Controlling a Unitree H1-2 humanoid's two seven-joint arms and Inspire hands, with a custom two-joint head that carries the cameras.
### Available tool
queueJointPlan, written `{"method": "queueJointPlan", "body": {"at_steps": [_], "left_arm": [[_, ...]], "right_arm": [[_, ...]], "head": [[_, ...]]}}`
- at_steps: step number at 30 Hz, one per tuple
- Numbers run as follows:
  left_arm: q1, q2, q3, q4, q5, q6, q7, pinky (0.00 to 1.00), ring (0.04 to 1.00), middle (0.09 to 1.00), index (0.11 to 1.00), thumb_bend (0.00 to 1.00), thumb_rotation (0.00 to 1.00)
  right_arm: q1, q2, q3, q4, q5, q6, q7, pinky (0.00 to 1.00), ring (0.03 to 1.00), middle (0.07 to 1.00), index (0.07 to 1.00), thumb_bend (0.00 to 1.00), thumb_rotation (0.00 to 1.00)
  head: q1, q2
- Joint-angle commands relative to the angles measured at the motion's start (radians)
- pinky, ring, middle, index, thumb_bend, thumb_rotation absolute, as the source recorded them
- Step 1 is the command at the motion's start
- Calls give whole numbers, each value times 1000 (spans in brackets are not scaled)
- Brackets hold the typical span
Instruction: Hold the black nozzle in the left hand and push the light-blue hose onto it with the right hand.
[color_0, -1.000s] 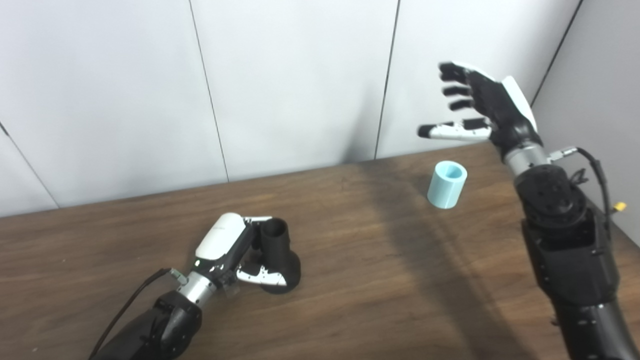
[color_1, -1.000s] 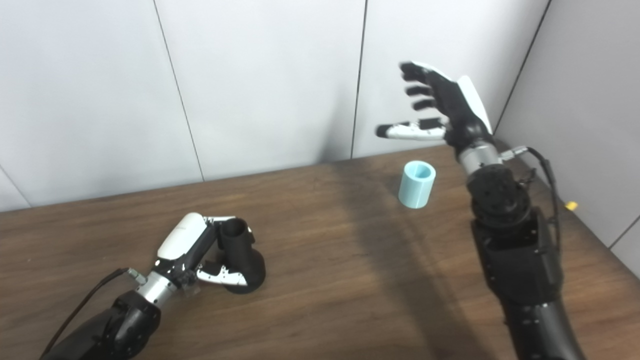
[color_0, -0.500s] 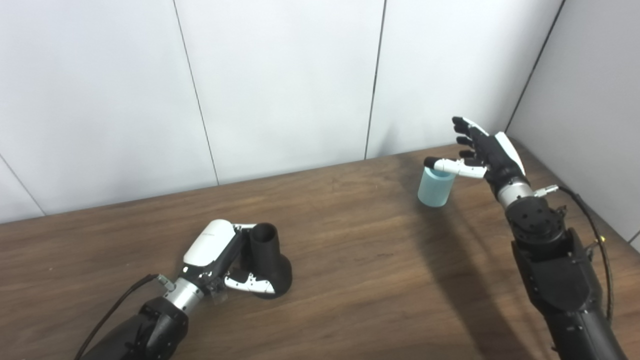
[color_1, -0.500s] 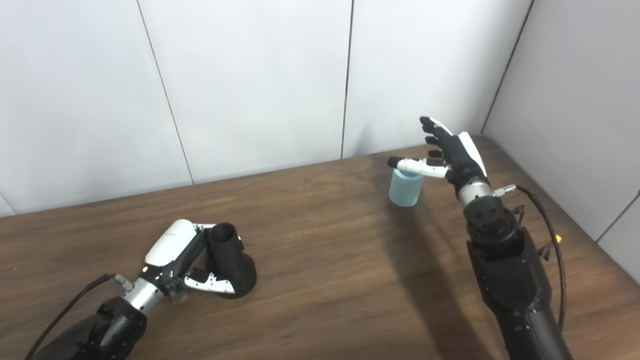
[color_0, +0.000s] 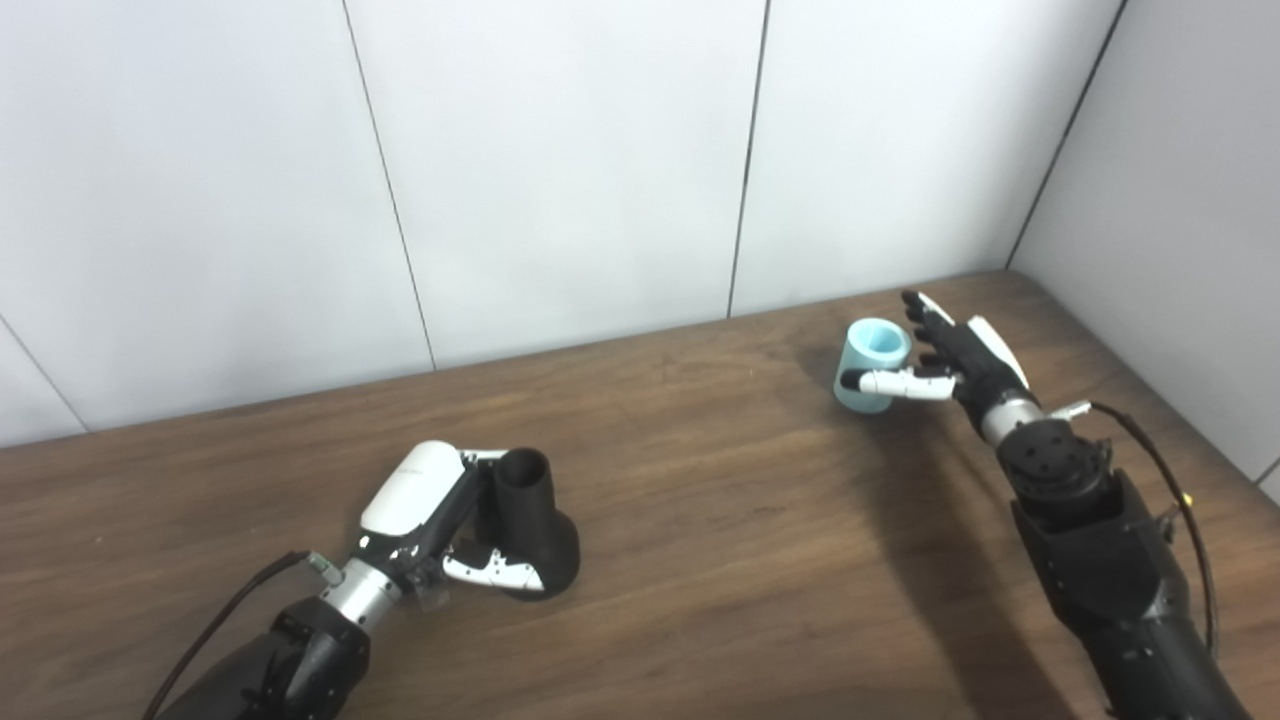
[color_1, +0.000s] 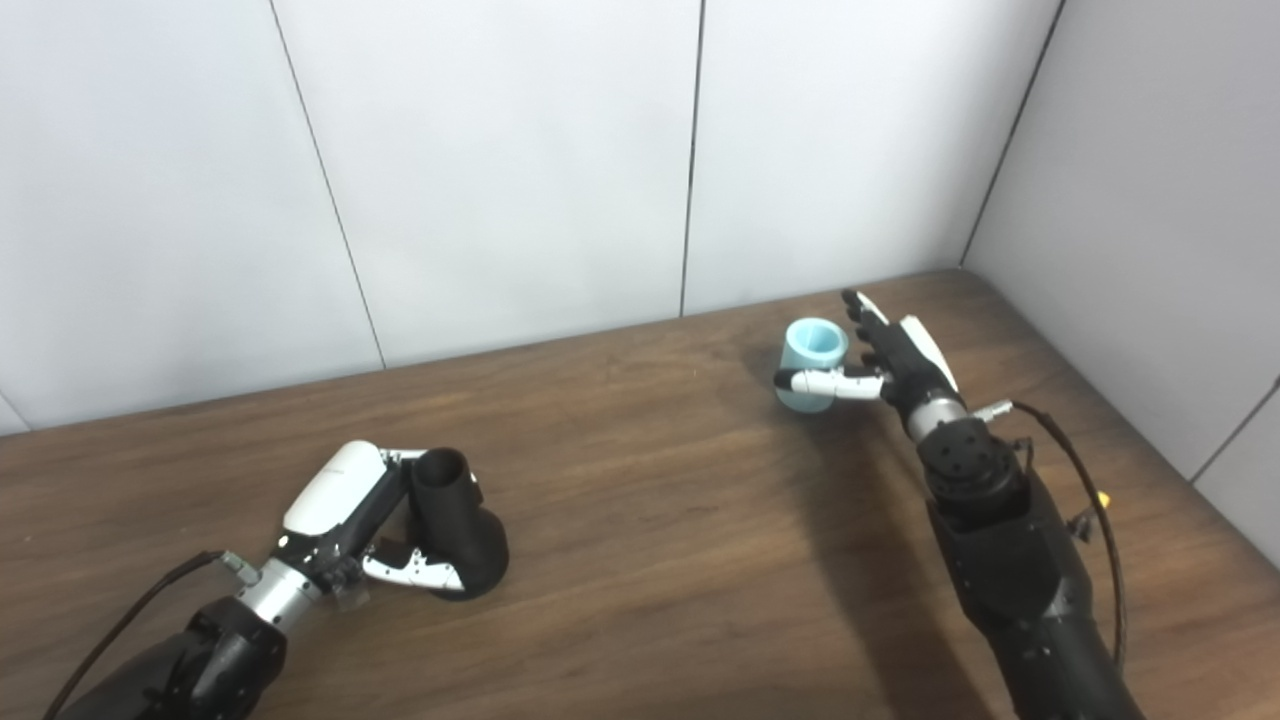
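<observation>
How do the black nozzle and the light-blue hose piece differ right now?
The black plastic nozzle flares into a wide base; the light-blue hose piece is a plain short cylinder. The left hand is shut on the nozzle; the right hand only brackets the hose, fingers apart. Both stand open-end-up on the wooden table.

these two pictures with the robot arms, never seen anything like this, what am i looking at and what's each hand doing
Both pictures come from two cameras side by side on a humanoid robot's head, looking down at a brown wooden table, so they show one scene from slightly different spots. The arms entering from the bottom end in mechanical hands with fingers and a thumb.

The left hand is wrapped around a black nozzle, which stands on the table with its open end up.

The right hand is at a short light-blue hose, a small open tube near the far right corner. Its thumb crosses the front and its fingers sit behind, spread; it does not look gripped yet.
</observation>
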Motion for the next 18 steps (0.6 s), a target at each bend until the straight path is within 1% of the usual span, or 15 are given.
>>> {"method": "queueJointPlan", "body": {"at_steps": [1, 3, 5, 8, 10, 14, 16, 17, 18], "left_arm": [[163, 72, -68, 82, 45, 12, -89, 336, 380, 441, 517, 500, 0], [163, 75, -72, 75, 47, 12, -86, 337, 375, 439, 508, 500, 0], [162, 77, -72, 71, 47, 12, -89, 337, 379, 444, 522, 499, 0], [164, 80, -66, 60, 45, 12, -95, 336, 383, 444, 524, 499, 0], [164, 80, -63, 55, 49, 12, -98, 333, 383, 442, 524, 499, 0], [169, 78, -56, 52, 52, 12, -106, 340, 385, 443, 525, 500, 0], [172, 78, -54, 48, 58, 12, -106, 323, 379, 439, 524, 499, 0], [172, 80, -58, 45, 58, 12, -100, 319, 378, 438, 524, 499, 0], [172, 81, -61, 45, 58, 12, -96, 316, 377, 438, 524, 499, 0]], "right_arm": [[-34, -49, -21, -4, 14, -90, -21, 886, 959, 977, 986, 825, 265], [-31, -47, -26, 8, 21, -92, -20, 878, 955, 979, 989, 823, 255], [-31, -44, -26, 17, 24, -81, -20, 862, 945, 981, 988, 821, 242], [-31, -34, -29, 27, 37, -87, -22, 845, 935, 976, 992, 805, 203], [-35, -27, -29, 43, 40, -102, -31, 832, 928, 968, 992, 797, 170], [-45, -7, -33, 77, 46, -136, -70, 778, 871, 917, 960, 815, 130], [-47, -2, -27, 83, 44, -144, -78, 761, 855, 908, 954, 793, 103], [-48, -3, -14, 87, 30, -152, -85, 755, 849, 906, 953, 787, 97], [-49, -4, -6, 91, 22, -157, -89, 732, 825, 898, 947, 788, 113]], "head": [[-1, 1], [-1, 1], [2, 3], [1, 5], [1, 5], [7, 9], [7, 9], [9, 12], [9, 12]]}}
